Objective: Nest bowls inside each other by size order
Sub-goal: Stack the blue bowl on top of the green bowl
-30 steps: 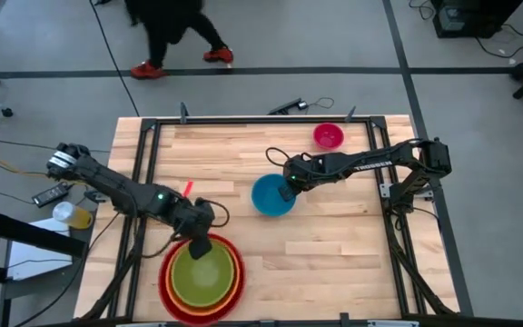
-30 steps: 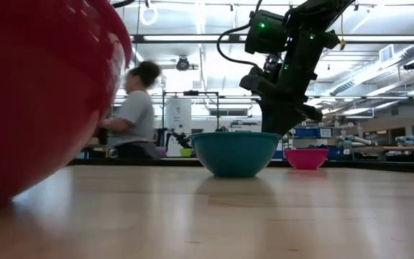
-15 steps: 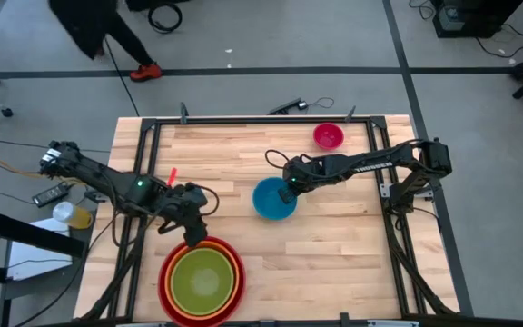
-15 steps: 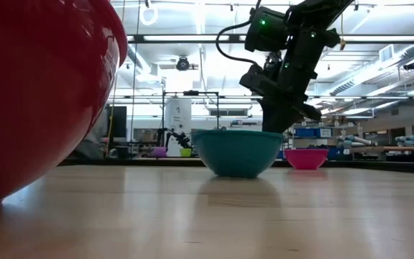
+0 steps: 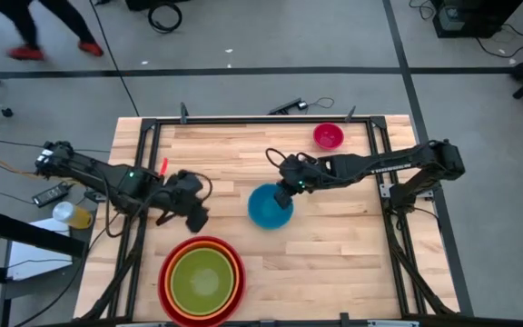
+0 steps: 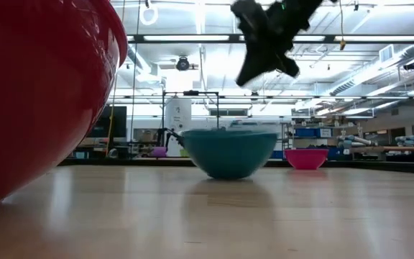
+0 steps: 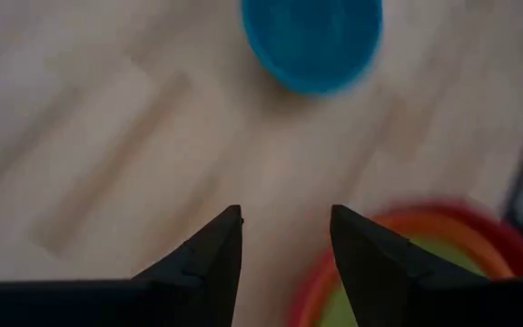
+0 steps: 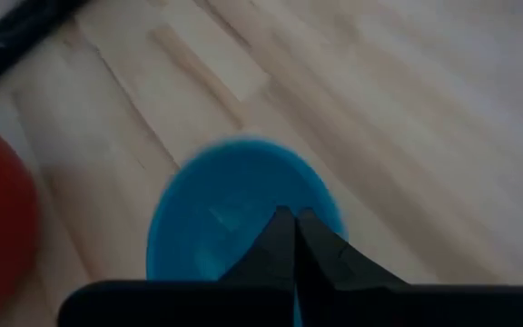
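The red bowl [image 5: 164, 283] sits at the table's near left, with the orange bowl [image 5: 173, 292] inside it and the lime green bowl [image 5: 202, 280] inside that. The blue bowl [image 5: 266, 211] stands upright on its base mid-table [image 6: 228, 152]. The small pink bowl [image 5: 329, 136] stands near the far edge. My left gripper [image 5: 196, 218] is open and empty [image 7: 286, 213], above the table just beyond the stack. My right gripper [image 5: 282, 193] is shut [image 8: 295, 216] and hangs well above the blue bowl's far rim [image 6: 264, 61].
Black frame rails [image 5: 148, 173] run along the table's left, far and right sides. A cable [image 5: 293, 106] lies at the far edge. A person's legs [image 5: 25, 36] cross the floor beyond the table. Bare wood [image 5: 334, 254] lies to the right of the stack.
My left gripper has drawn back from over the nested stack toward the far edge. My right gripper has risen from behind the blue bowl's far rim, and the bowl has slid a little toward the near left. The person has walked off to the left.
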You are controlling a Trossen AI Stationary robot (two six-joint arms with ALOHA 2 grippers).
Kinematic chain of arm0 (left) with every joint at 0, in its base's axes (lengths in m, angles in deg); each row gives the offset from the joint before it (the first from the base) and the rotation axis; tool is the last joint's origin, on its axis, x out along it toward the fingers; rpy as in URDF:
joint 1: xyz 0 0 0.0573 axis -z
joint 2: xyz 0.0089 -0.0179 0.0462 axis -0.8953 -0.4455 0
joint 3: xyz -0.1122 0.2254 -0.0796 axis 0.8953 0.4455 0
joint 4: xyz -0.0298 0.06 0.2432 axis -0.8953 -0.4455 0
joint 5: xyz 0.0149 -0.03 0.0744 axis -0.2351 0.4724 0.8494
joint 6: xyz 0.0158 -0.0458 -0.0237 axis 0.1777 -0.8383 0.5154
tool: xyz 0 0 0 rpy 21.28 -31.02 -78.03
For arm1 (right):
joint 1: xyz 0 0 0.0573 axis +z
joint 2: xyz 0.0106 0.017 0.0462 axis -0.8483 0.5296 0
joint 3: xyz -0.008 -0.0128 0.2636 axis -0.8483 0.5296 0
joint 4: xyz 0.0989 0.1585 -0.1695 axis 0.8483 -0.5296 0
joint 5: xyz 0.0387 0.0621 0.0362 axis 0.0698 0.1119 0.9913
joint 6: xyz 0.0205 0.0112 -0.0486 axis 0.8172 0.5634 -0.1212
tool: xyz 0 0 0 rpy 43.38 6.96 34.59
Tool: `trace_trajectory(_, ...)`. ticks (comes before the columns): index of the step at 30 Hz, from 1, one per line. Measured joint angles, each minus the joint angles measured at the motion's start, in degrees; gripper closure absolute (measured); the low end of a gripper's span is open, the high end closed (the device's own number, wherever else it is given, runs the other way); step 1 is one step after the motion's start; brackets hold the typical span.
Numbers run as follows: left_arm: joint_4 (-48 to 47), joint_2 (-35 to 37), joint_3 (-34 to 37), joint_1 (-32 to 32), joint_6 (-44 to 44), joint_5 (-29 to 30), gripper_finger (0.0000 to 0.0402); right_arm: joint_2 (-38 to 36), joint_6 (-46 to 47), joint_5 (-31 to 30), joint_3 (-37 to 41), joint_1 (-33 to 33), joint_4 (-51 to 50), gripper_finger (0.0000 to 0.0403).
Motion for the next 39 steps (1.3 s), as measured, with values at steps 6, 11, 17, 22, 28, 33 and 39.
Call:
trace_trajectory(6, 9.16, -1.25, 0.00, -4.69, 9.25, 6.21, 0.0232, 3.06, -2.93, -2.35, -2.88, -1.12, -0.92, 0.0394)
trace_trajectory(11, 10.80, -2.77, 0.00, -6.69, 10.04, 3.53, 0.0232, 5.53, 1.75, -3.92, -2.88, -2.98, -5.43, 0.0334)
trace_trajectory(17, 10.51, -3.41, 0.00, -6.69, 10.14, 3.13, 0.0232, 10.20, 3.55, 2.15, -2.88, -3.87, -7.44, 0.0235)
trace_trajectory(22, 10.44, -3.41, 0.00, -6.69, 10.14, 3.14, 0.0232, 14.94, 5.89, 2.44, -2.88, -3.26, -7.46, 0.0180)
trace_trajectory(28, 10.20, -4.50, 0.08, -7.01, 10.27, 3.18, 0.0232, 18.90, 6.25, 4.23, -2.88, -2.19, -7.26, 0.0217)
trace_trajectory(33, 12.66, -7.10, 0.11, -7.67, 11.54, 2.99, 0.0232, 16.54, 5.56, 2.59, -2.86, 0.03, -6.17, 0.0352)
trace_trajectory(39, 18.03, -12.21, 0.15, -8.98, 13.72, 1.99, 0.0232, 9.46, 6.24, -7.69, -2.86, 2.62, -2.79, 0.0377)
